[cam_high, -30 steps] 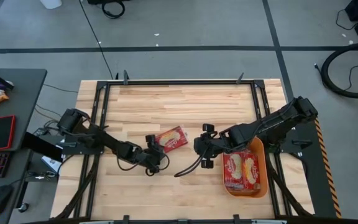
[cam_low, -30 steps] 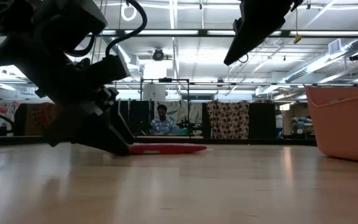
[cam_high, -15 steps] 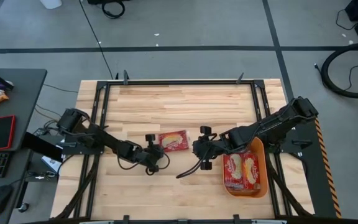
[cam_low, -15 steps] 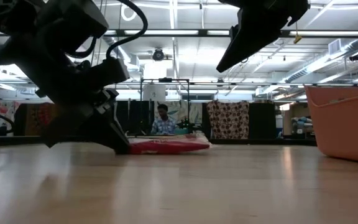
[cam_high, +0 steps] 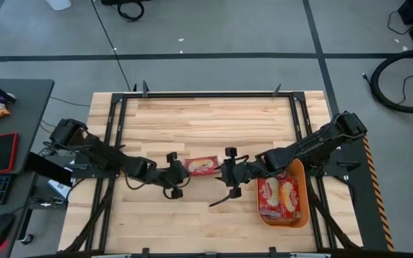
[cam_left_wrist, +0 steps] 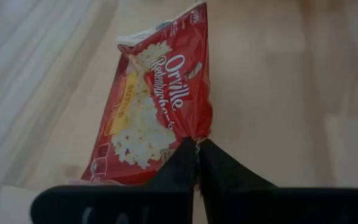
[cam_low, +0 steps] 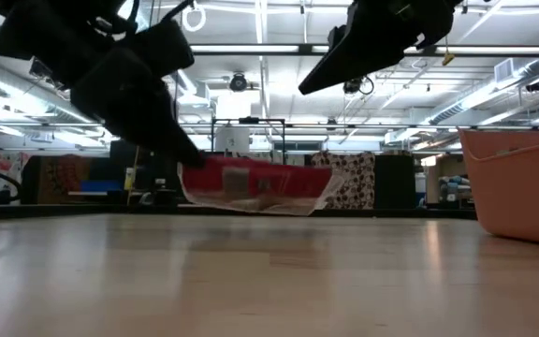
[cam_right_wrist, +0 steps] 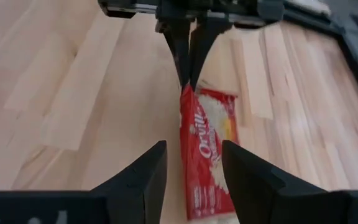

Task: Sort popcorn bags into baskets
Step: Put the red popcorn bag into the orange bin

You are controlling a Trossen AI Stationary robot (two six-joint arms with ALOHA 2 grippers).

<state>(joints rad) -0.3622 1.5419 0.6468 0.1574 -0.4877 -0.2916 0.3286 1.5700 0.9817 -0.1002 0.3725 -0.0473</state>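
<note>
The left pincer [cam_high: 178,174] is closed on one edge of a flat red popcorn packet with a yellow-cream popcorn picture [cam_high: 202,165]. In the low view this packet [cam_low: 255,187] hangs clear above the pale wooden-plank table [cam_low: 269,281], sagging slightly away from the grip. In the left wrist view the 2 dark fingers [cam_left_wrist: 194,163] meet on the packet's edge [cam_left_wrist: 157,112]. Seen from above, the held packet sits near the middle of the table [cam_high: 214,115], somewhat toward its near edge.

The right pincer [cam_high: 224,174] is just beside the free end of the same packet, facing the left pincer. Its jaws stand apart, and in the right wrist view the packet [cam_right_wrist: 207,149] lies in line with the gap between the 2 fingers [cam_right_wrist: 143,177]; contact cannot be confirmed.

An orange rectangular plastic tub with rounded corners and low walls [cam_high: 303,172] stands near the right edge of the table, toward the near right corner. It contains 2 more red popcorn packets [cam_high: 279,195] lying flat side by side. In the low view the tub [cam_low: 517,183] rests on the table surface.
</note>
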